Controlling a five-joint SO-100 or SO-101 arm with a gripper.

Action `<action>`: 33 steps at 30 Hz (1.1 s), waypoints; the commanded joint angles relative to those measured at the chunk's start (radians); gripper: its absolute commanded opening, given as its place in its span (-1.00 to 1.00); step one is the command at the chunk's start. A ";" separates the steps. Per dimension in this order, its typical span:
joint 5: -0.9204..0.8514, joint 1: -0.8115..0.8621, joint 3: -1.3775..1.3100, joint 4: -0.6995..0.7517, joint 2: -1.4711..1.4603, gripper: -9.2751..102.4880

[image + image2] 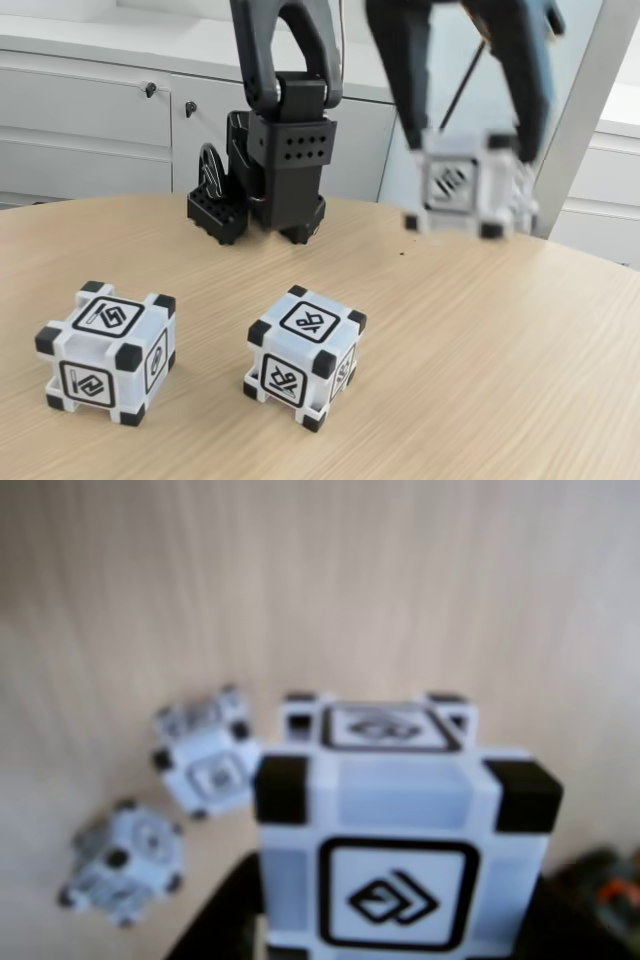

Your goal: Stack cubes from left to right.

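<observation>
Gripper (466, 185) pinches one cube (466, 187) by opposite side faces, lifted clear above the table (480, 340) at right in the fixed view. Two other cubes (108, 350) (303, 355) sit apart on the wood, left and centre. Looks rigid, light, smooth plastic; flat faces suit the grasp, may slip. Faces carry square symbols, no readable text
</observation>
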 commanded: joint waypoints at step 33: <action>-0.100 0.881 0.043 0.000 -0.164 -0.83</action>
